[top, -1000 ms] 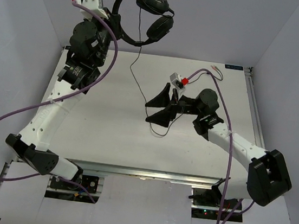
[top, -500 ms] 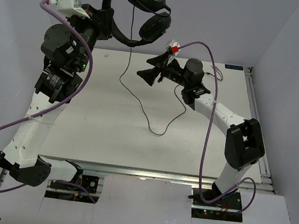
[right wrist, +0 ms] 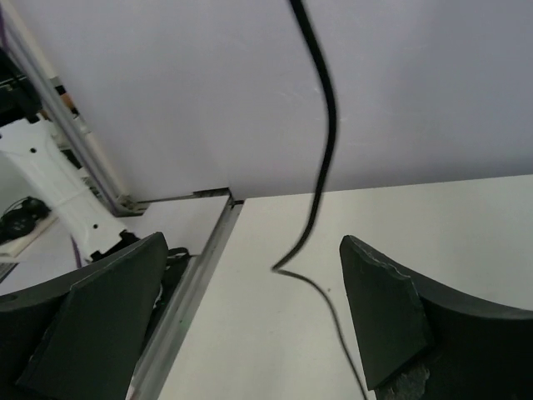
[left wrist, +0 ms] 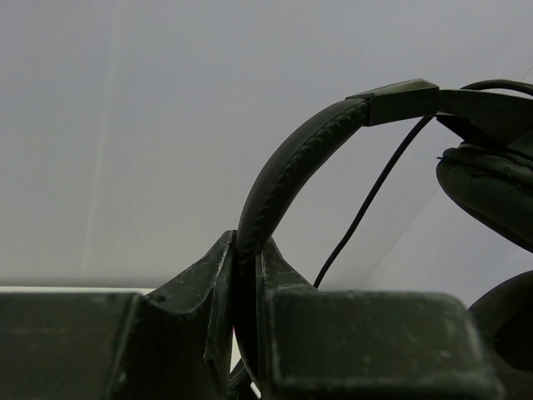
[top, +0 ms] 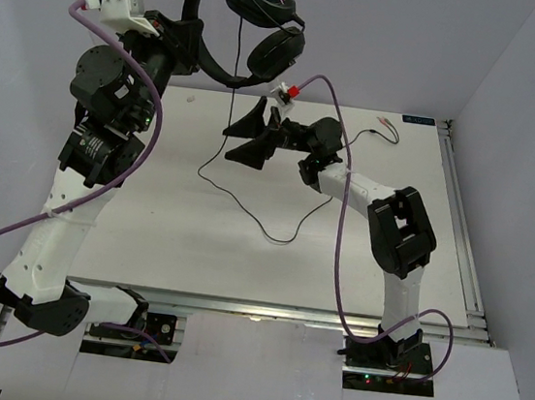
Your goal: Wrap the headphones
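The black headphones hang in the air above the table's back edge. My left gripper is shut on their headband, which is pinched between the fingers in the left wrist view. Both earcups show at the right there. The thin black cable drops from the headphones, loops over the table and runs to the plugs at the back right. My right gripper is open and empty just right of the hanging cable. In the right wrist view the cable hangs ahead between the spread fingers.
Thick purple arm cables trail from both wrists. The table's metal rail runs along its right and front edges, and white walls close in the back and sides. The slack cable loop lies mid-table.
My left arm lifted the headphones higher and to the left, then held still. My right gripper swung from mid-table to the back left, up to the hanging cable, staying open.
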`<move>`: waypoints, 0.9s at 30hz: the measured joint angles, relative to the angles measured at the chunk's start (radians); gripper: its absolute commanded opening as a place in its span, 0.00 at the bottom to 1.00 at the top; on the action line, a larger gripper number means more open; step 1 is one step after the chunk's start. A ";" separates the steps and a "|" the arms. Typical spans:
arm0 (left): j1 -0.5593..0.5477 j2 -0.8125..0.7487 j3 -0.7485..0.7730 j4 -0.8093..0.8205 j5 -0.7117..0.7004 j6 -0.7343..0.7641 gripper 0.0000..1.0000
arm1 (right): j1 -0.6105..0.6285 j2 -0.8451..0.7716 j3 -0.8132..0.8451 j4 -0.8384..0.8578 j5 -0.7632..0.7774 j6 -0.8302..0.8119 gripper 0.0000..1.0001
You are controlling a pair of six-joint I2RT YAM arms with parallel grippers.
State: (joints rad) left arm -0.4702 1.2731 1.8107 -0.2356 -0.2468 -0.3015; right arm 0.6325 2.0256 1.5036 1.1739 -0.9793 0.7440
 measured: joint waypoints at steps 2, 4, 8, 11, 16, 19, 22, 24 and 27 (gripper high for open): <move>0.000 0.000 0.000 0.000 0.001 -0.003 0.00 | 0.011 0.010 0.000 0.030 -0.040 0.050 0.90; 0.000 0.000 -0.001 0.000 0.004 -0.006 0.00 | 0.018 0.010 0.008 0.054 -0.056 0.063 0.90; 0.000 -0.001 -0.003 0.000 0.013 -0.016 0.00 | 0.034 0.011 0.067 0.085 -0.063 0.059 0.90; 0.000 -0.001 -0.003 0.000 0.023 -0.023 0.00 | 0.047 0.011 0.110 0.112 -0.058 0.059 0.91; 0.000 -0.001 -0.003 0.000 0.032 -0.034 0.00 | 0.078 0.014 0.114 0.123 -0.041 0.064 0.92; 0.000 -0.001 -0.003 0.000 0.039 -0.040 0.00 | 0.090 0.020 0.116 0.125 -0.037 0.075 0.97; 0.000 -0.001 -0.003 0.000 0.042 -0.040 0.00 | 0.098 0.025 0.116 0.125 -0.037 0.128 0.91; 0.000 0.000 -0.003 0.000 0.042 -0.039 0.00 | 0.106 0.021 0.098 0.130 -0.037 0.183 0.83; 0.000 0.005 -0.003 0.004 0.034 -0.029 0.00 | 0.136 0.002 0.021 0.137 -0.044 0.284 0.76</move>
State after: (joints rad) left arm -0.4702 1.2782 1.8072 -0.2312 -0.2123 -0.3305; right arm 0.7687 2.0276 1.5247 1.3105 -1.0234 1.0278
